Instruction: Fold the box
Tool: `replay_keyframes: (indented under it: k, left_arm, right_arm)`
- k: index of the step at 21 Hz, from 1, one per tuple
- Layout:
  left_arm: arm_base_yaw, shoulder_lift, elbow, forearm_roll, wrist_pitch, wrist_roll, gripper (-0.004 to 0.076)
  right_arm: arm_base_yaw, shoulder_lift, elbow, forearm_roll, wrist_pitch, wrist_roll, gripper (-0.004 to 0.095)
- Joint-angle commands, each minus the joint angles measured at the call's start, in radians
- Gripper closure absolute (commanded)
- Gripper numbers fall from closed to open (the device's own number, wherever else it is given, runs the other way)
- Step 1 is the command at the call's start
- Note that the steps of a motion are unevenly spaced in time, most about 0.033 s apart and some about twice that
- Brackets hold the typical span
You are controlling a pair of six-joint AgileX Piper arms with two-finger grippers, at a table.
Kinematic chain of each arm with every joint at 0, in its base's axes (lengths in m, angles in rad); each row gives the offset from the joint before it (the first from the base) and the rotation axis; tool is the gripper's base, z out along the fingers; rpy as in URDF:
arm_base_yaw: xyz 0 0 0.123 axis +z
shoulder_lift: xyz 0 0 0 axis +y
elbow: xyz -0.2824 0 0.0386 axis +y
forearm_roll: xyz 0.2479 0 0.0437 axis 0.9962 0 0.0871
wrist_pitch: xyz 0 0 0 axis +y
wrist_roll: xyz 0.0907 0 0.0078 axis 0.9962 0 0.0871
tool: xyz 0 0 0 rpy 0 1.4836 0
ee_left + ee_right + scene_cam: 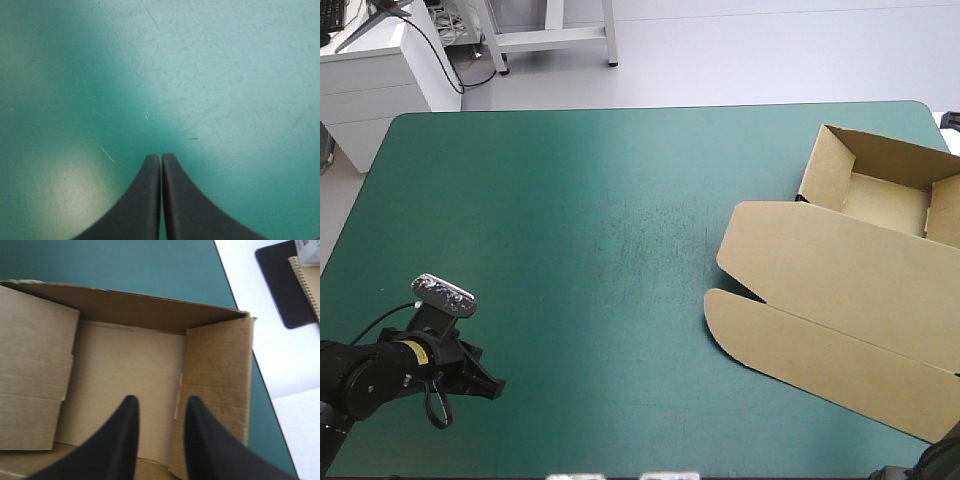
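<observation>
The brown box (865, 265) lies at the table's right side as an open tray (882, 198) with raised walls. Its lid (820, 300) lies flat toward the front, with rounded flaps. In the right wrist view my right gripper (161, 400) hangs open over the tray's floor (125, 370), one fingertip (192, 402) near a folded-in side wall (215, 380); nothing is between its fingers. My left gripper (488, 384) rests low at the front left, far from the box. Its fingers (150, 200) are shut in one arch over bare teal-green cover (210, 75).
The tray stands close to the table's right edge (260, 385) and far right corner. Beyond that edge a black pad (285, 280) and a notebook (307, 280) lie on a white surface. The right arm shows only as a dark corner (942, 462) in the high view.
</observation>
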Motion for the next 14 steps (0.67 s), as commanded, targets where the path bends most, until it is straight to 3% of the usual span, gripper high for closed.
replay_keyframes:
  k: [1,7,14]
  left_arm:
    - [-0.001,-0.003,-0.023,-0.009,-0.042,-0.003,0.0732]
    - [-0.001,-0.001,-0.022,-0.058,-0.042,-0.003,0.0732]
    - [-0.001,-0.007,-0.022,-0.102,-0.063,-0.003,0.0732]
  right_arm:
    - [-0.003,-0.073,-0.028,0.108,0.004,-0.031,0.091]
    - [0.089,-0.158,0.028,0.14,0.004,-0.063,0.0908]
    - [0.377,-0.399,0.372,0.14,-0.001,-0.116,0.0908]
